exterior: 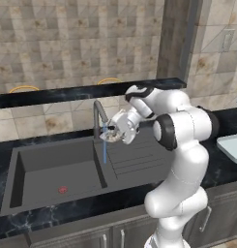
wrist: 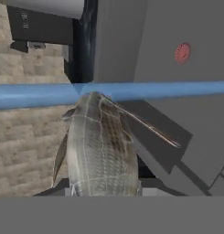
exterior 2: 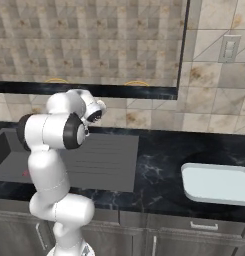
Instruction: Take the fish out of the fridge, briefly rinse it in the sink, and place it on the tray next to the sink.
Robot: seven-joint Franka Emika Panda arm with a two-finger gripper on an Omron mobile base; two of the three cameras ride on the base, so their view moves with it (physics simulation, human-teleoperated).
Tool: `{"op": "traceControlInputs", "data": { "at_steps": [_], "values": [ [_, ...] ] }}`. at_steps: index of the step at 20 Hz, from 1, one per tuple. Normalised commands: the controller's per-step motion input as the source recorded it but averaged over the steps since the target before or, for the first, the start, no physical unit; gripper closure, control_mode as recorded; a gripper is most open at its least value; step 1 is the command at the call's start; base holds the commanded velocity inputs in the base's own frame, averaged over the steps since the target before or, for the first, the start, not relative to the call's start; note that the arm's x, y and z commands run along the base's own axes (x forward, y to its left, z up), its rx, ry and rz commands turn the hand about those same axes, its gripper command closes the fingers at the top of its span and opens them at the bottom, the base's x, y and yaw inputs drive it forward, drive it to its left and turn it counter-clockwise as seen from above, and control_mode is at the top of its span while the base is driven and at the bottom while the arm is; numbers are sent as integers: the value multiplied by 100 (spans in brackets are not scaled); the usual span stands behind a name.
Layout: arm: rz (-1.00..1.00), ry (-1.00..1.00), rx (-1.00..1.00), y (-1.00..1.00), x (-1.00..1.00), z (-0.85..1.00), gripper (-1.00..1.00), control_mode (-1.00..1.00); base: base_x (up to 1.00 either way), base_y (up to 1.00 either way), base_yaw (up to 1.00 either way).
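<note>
One stream of water [exterior: 105, 147] runs from the tap [exterior: 99, 114] down into the sink [exterior: 52, 169], and the fish [exterior: 111, 135] is held right in it. That placing fits the rinse step: the arm reaches over the divide between basin and drainboard [exterior: 134, 155] so that the fish's far end meets the stream just below the spout. In the hand view the blue stream [wrist: 111, 93] crosses the picture and touches the tip of the fish [wrist: 102, 146], with the red drain mark [wrist: 182, 53] and the basin floor beyond. The hand is turned sideways, which is why the falling water reads as a level band there.

The claw [exterior: 114, 133] is clenched on the fish, its fingers held well apart; the fish fills the gap between the fingers, and the tips themselves are hidden behind its body in the hand view. The fish hangs in the air above the sink, touching nothing but the claw and the water.

The tray [exterior 2: 219, 184] lies on the dark counter [exterior 2: 159, 175] well to the right of the sink, with nothing on it. It shows also at the right edge of the left base view [exterior: 232, 147]. Judged from this, the fetching from the fridge is done, the rinse is under way, and the carry across to the tray is still to come. That move would call for a swing to the right past the drainboard while keeping the grip firm on a wet, slippery thing.
</note>
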Motion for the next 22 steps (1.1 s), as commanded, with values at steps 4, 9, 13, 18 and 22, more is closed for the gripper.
{"op": "traceControlInputs", "data": {
  "at_steps": [4, 9, 13, 18, 22],
  "values": [
    [-27, -23, 1, -33, 5, 13, 100, -100, 0, 0, 0],
    [-21, -33, 7, -40, -84, 82, 100, -100, 0, 0, 0],
    [-8, -39, -4, -8, -100, 96, 100, -100, 0, 0, 0],
    [-8, -26, -23, -2, -100, 89, 100, -100, 0, 0, 0],
    [-11, -17, -39, 0, -100, 77, 100, -100, 0, 0, 0]
  ]
}}
